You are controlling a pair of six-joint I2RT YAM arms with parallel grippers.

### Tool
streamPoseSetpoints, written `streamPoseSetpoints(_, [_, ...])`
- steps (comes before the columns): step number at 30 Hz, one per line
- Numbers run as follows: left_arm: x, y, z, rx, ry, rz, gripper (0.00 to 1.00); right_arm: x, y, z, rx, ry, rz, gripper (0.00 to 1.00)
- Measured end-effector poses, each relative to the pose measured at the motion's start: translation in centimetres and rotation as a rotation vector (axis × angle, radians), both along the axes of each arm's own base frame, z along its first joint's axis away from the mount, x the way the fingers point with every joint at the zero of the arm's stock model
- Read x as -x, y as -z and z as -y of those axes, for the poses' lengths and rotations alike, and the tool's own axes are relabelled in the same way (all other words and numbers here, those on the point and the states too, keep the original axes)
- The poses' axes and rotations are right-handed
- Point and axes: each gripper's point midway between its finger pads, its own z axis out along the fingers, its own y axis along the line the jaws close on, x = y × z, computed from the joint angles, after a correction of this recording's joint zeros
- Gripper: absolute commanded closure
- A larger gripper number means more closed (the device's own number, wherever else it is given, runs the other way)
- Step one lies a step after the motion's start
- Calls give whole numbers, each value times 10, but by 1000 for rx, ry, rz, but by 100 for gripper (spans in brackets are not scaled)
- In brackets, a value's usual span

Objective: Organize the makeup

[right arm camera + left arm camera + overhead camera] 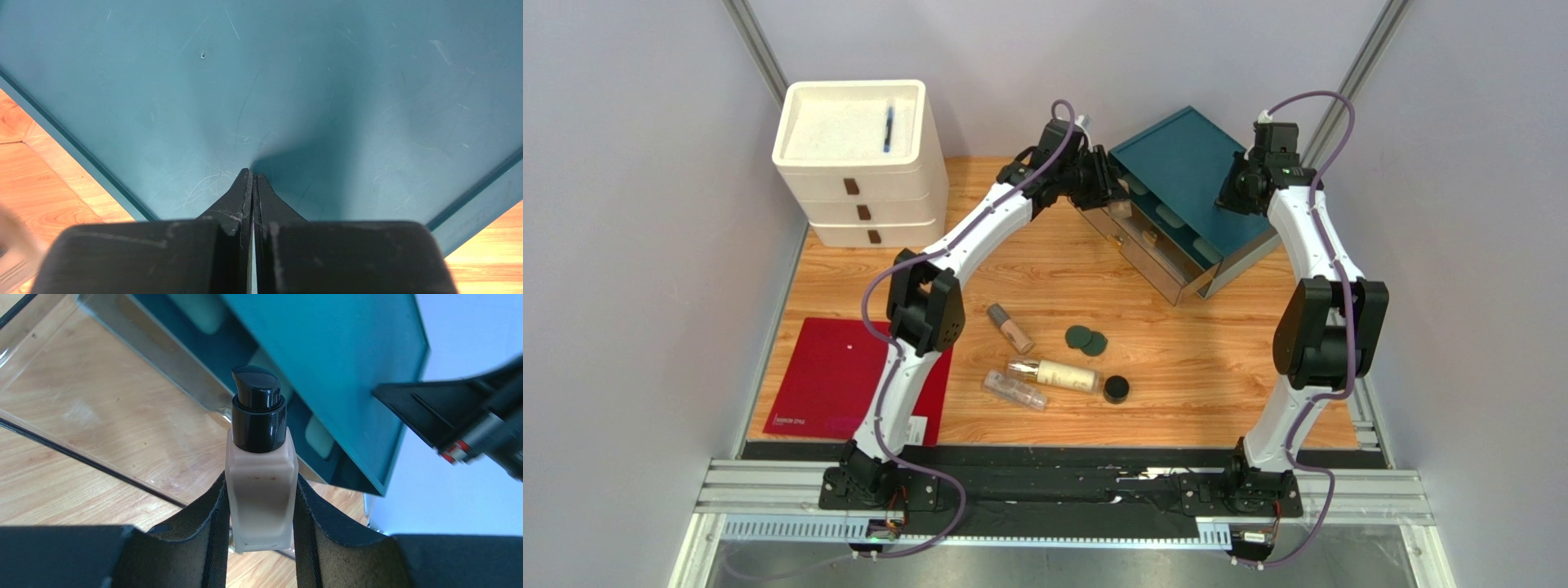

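Note:
My left gripper (pixel 261 520) is shut on a beige foundation bottle (pixel 261 496) with a black pump cap, held over the open clear drawer (pixel 92 416) of the teal organizer (pixel 1185 184). In the top view that gripper (pixel 1097 181) is at the organizer's left end. My right gripper (pixel 252 179) is shut and empty, its tips pressed on the organizer's teal top (pixel 276 79); from above it (pixel 1238 190) is at the right end. On the table lie a second beige bottle (pixel 1010 328), a cream gold-necked bottle (pixel 1053 373), a clear bottle (pixel 1014 391), two dark-green discs (pixel 1086 339) and a black jar (pixel 1117 388).
A white three-drawer unit (pixel 854 153) stands at the back left with a blue pen (pixel 887 126) on its top. A red mat (pixel 848 374) lies at the front left. Grey walls close in both sides.

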Motion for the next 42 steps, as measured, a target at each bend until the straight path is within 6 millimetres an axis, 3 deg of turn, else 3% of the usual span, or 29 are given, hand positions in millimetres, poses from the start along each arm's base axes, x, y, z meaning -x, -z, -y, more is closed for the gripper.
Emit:
streamPoseSetpoints(5, [-8,7,4,42,-27,-40,62,0,0,0,-1,0,0,100])
streamPoseSetpoints(9, [-9,-1,6,60,-27,-27,47,0,0,0,-2,0,0,100])
streamPoseSetpoints(14, [-11,-5,7,67,-26,-14,43,0,0,0,-2,-1,0,100])
streamPoseSetpoints(21, [-14,-11,7,76,-25,4,46,-1,0,-1,-8,-3,6,100])
streamPoseSetpoints(26, [-10,-12,-5,27,-2,32,45,-1,-1,-1,-8,-3,8,100])
streamPoseSetpoints(30, [18,-23,-34,-74,27,71,44,-1,-1,-1,-8,-3,9,100])
streamPoseSetpoints(34, [73,-37,-84,-173,35,72,42,-1,-1,-1,-9,-4,9,100])
streamPoseSetpoints(37, [105,-42,-111,-204,16,59,40,-1,-1,-1,-9,-4,9,100])
streamPoseSetpoints(40, [128,-22,-131,-229,-11,-29,39,-1,-1,-1,-11,-4,9,100])
streamPoseSetpoints(42, [148,15,-144,-261,-33,-162,38,-1,-1,-1,-15,-6,10,100])
